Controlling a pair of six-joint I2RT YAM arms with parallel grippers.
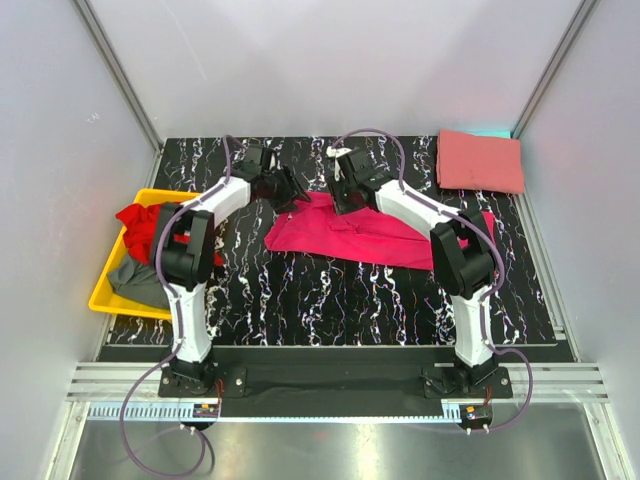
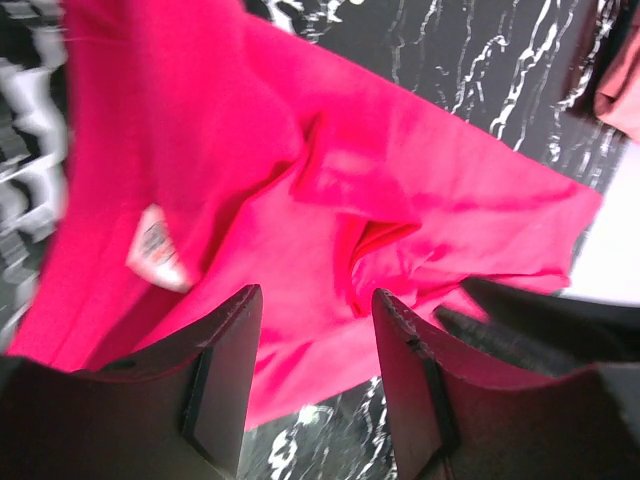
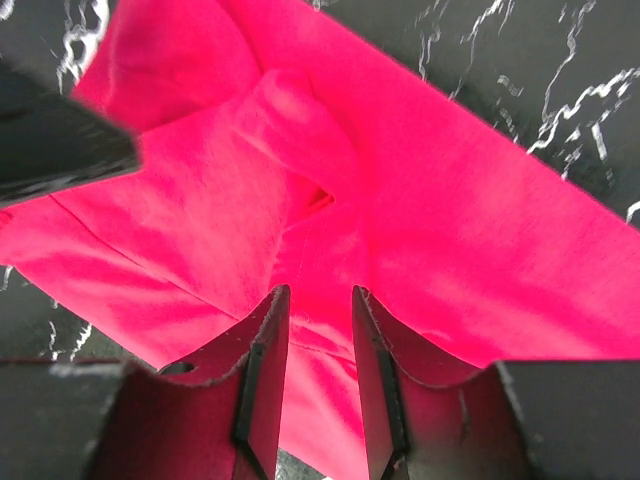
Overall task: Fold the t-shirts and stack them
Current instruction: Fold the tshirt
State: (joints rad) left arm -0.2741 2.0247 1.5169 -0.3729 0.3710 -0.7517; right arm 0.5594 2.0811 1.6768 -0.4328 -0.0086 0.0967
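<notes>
magenta t-shirt [image 1: 345, 236] on black marbled table [image 1: 330, 300]

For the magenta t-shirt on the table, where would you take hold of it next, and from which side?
Probably the left end of the magenta t-shirt, pinched from above with the left tool coming in from the left. The cloth lies rumpled, but an edge offers a pinch. That end lies bare on the table, while the right arm covers the right end.
</notes>
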